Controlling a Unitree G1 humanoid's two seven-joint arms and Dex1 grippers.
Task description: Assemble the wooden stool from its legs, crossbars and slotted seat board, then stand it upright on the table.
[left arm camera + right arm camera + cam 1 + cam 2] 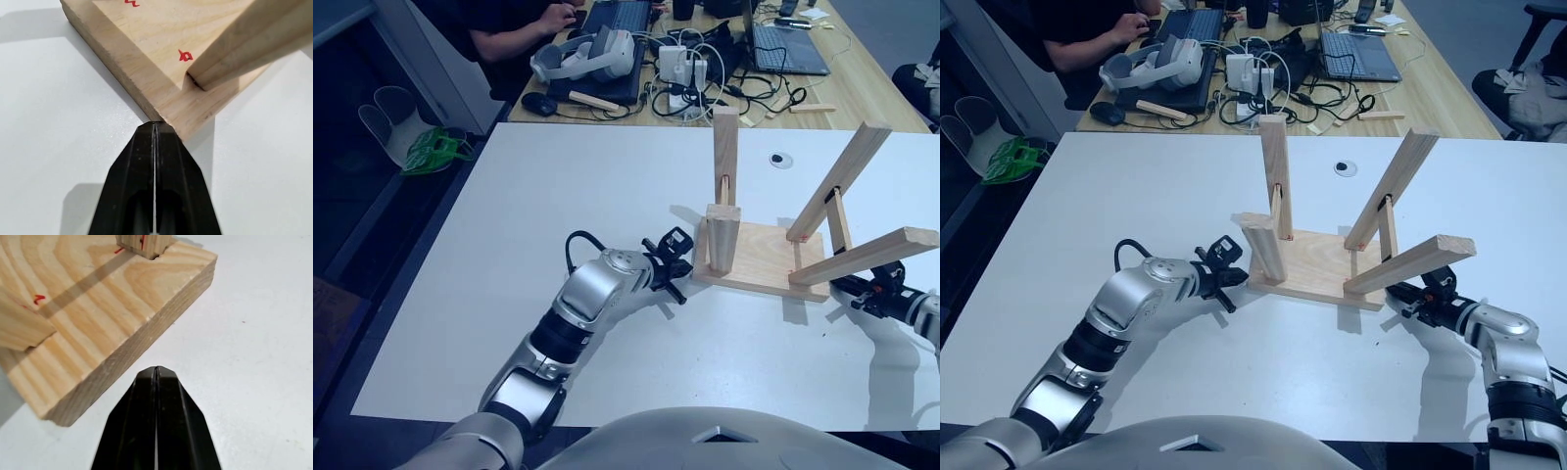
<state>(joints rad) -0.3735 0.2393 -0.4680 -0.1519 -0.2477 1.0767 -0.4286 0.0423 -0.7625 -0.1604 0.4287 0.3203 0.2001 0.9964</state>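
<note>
The stool lies upside down on the white table (558,206), its slotted seat board (759,262) flat on the surface. One leg (725,147) rises upright at the back. A second leg (722,237) stands at the near left corner, and two more (842,176) (871,257) lean out to the right. A thin crossbar (841,220) joins those two. My left gripper (685,272) is shut, its tip touching the board's left corner (161,105). At the board's right edge (132,342), under the leaning leg, my right gripper (1398,300) is also shut and holds nothing.
A round cable grommet (781,160) sits in the table behind the stool. The wooden desk (862,93) beyond carries laptops, a headset (582,57), cables and loose wood pieces (594,100). A green object (433,149) lies off the table's left edge.
</note>
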